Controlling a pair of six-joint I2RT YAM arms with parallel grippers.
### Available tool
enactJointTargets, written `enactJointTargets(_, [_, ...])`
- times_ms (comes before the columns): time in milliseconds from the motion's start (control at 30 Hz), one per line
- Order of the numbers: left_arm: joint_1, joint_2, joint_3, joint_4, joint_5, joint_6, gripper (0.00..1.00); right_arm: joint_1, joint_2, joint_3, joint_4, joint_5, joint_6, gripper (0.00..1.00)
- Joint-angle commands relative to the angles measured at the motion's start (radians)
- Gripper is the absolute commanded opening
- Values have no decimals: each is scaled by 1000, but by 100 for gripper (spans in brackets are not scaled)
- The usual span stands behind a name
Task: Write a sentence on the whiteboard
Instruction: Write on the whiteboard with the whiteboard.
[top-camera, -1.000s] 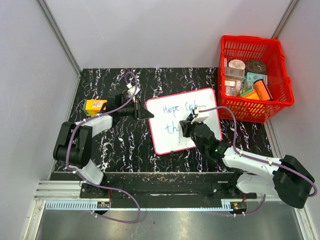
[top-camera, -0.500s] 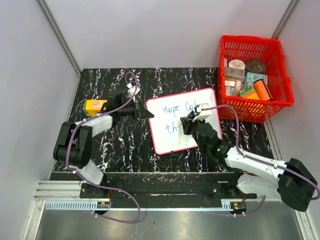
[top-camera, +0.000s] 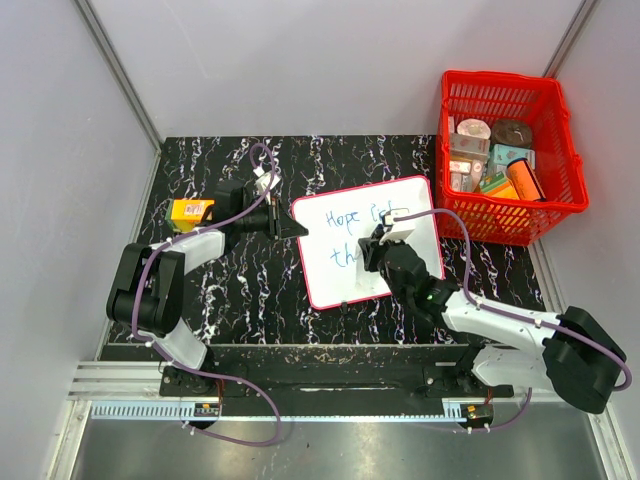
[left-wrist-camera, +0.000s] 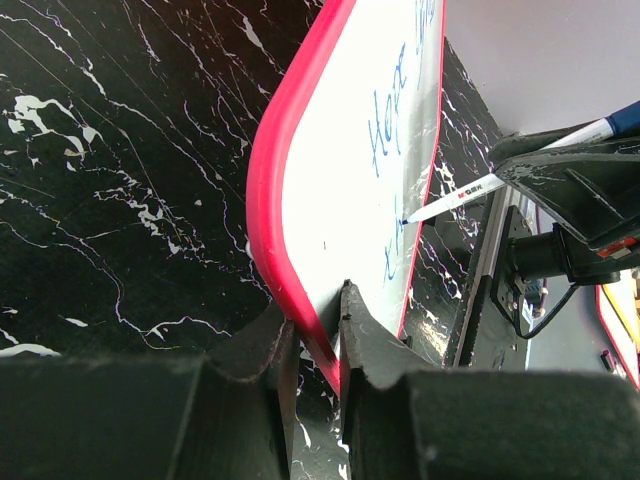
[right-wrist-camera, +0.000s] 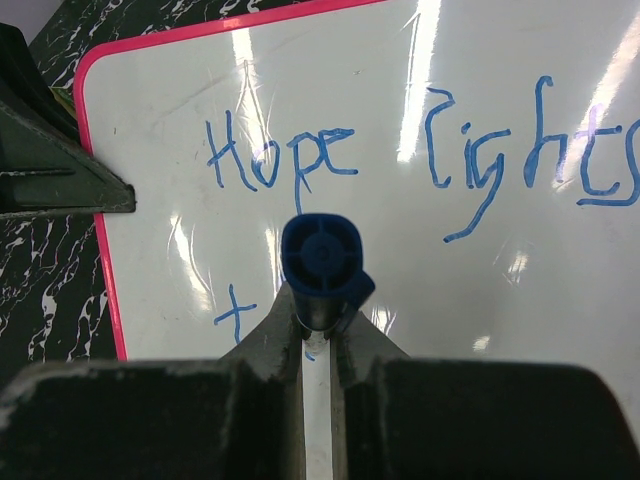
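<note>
The whiteboard (top-camera: 340, 240) with its red-pink frame lies on the black marbled table. It also shows in the left wrist view (left-wrist-camera: 340, 170) and the right wrist view (right-wrist-camera: 480, 250). The sentence (right-wrist-camera: 400, 150) in blue reads "Hope lights" on the top line, with "t" (right-wrist-camera: 232, 310) starting a second line. My left gripper (left-wrist-camera: 318, 340) is shut on the whiteboard's left frame edge. My right gripper (right-wrist-camera: 320, 325) is shut on a blue-capped marker (right-wrist-camera: 322, 262), whose tip touches the board in the left wrist view (left-wrist-camera: 408, 217).
A red basket (top-camera: 545, 110) full of small items stands at the back right, just beyond the board. A yellow box (top-camera: 191, 211) lies at the left by my left arm. The table's front edge runs near the arm bases.
My right gripper with the marker shifted slightly over the board's second line; the left gripper and the board stayed still.
</note>
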Motion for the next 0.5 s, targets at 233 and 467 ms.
enactJointTargets(233, [-36,36,-4,-26,-149,172,0,-27,-9,30,-6,73,6,0])
enactJointTargets(467, [-36,39,-2,-26,-149,172,0,-49,0,49,-26,88,6,0])
